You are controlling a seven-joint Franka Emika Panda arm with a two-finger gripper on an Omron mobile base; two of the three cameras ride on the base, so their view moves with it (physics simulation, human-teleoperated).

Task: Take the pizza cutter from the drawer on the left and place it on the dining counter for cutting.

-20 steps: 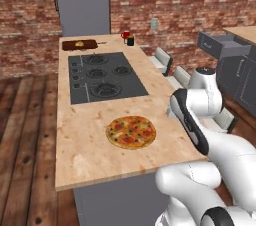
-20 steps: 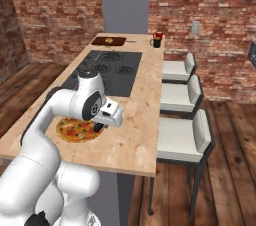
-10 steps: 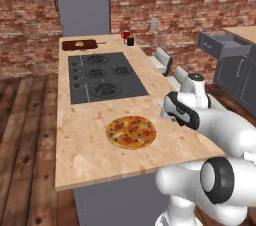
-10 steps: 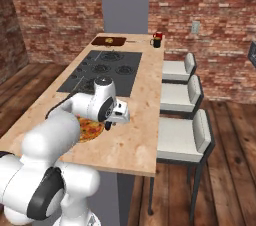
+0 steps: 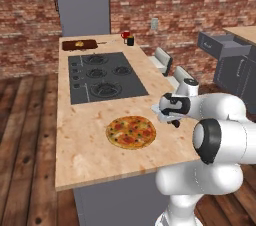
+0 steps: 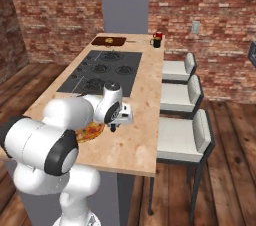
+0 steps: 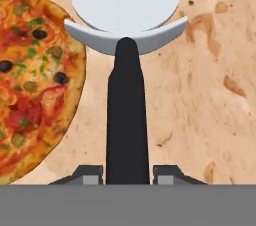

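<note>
The large light-tan wood-look slab counter (image 5: 90,145) on grey cabinets is carrying an inset black cooktop (image 5: 102,75) at its middle. A round pizza with red sauce and dark olives (image 5: 131,131) is lying flat on the bare wood nearer the robot, apart from the cooktop. At the far end a dark brown wooden board (image 5: 79,44) is carrying a small yellowish item, and a red mug (image 5: 125,35) and a black mug (image 5: 130,41) are standing just beside each other near the far right corner. Three grey padded stools (image 6: 182,135) are lining the counter's right edge. An open grey drawer (image 5: 225,46) is jutting from the cabinets far to the right in the left base view; what it contains cannot be told.

Since half a second ago the white arm has been folding lower over the counter's near right part, and the tool (image 7: 127,172) has come closer to the surface beside the pizza.

The tool is standing narrow, clamped on the slim black handle of the small pizza cutter with the pale silvery round wheel (image 7: 126,45). In the hand view the cutter is pointing away from the tool, its wheel over bare wood just beside the pizza's edge. Nothing is standing between the cutter and the counter.
</note>
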